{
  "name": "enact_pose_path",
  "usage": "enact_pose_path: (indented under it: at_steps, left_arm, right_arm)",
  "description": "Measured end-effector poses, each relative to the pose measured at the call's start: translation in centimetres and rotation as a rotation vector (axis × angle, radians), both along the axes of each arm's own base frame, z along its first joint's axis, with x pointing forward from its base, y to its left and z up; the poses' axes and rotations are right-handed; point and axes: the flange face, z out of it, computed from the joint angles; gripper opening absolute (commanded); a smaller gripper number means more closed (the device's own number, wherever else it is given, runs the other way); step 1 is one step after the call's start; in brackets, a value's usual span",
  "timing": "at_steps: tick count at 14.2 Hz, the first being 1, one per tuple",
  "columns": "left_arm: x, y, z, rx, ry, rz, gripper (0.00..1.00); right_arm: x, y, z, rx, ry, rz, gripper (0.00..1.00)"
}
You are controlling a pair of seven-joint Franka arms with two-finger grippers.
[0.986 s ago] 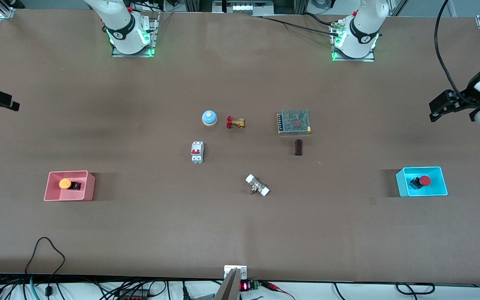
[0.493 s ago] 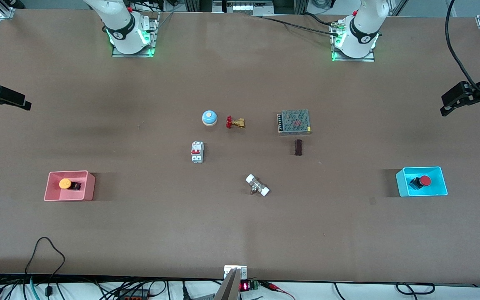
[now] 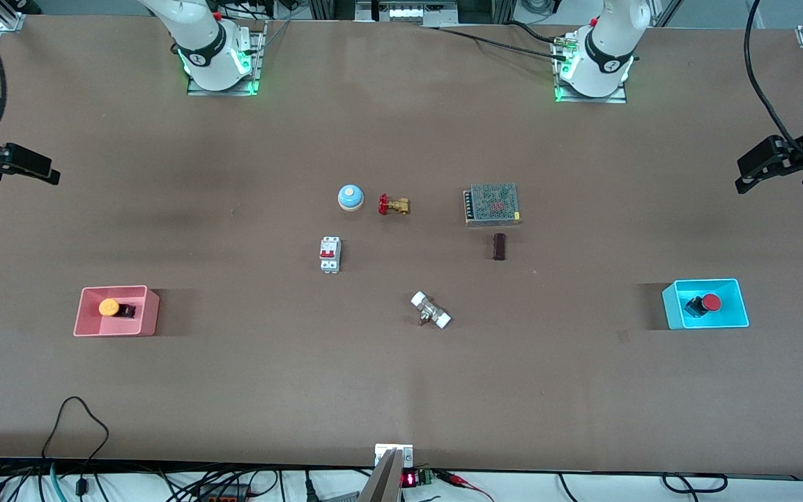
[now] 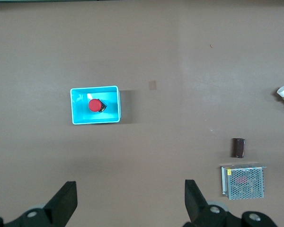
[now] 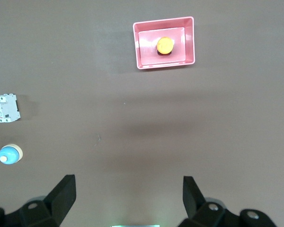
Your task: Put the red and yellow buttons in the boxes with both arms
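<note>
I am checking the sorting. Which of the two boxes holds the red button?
The cyan box, toward the left arm's end of the table, holds the red button. The pink box holds the yellow button.

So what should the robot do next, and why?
Probably nothing more than parking: the yellow button already lies in the pink box, the red button in the cyan box, and the left gripper and right gripper are open, empty, high above the table.

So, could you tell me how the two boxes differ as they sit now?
The pink box sits toward the right arm's end of the table; the cyan box sits toward the left arm's end. The pink box holds the yellow button; the cyan box holds the red button. Both are small open rectangular bins, each with one button lying inside.
</note>
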Motion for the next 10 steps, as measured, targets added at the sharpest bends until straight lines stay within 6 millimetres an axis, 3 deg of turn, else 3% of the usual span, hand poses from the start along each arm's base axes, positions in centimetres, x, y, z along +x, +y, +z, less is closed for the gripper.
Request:
enact_pose_path:
  at_steps: [10]
  left_arm:
    - [-0.4, -0.1, 0.4, 0.001, 0.002, -0.003, 1.00]
  right_arm:
    - [-1.8, -0.7, 2.0, 0.004, -0.030, -0.009, 1.00]
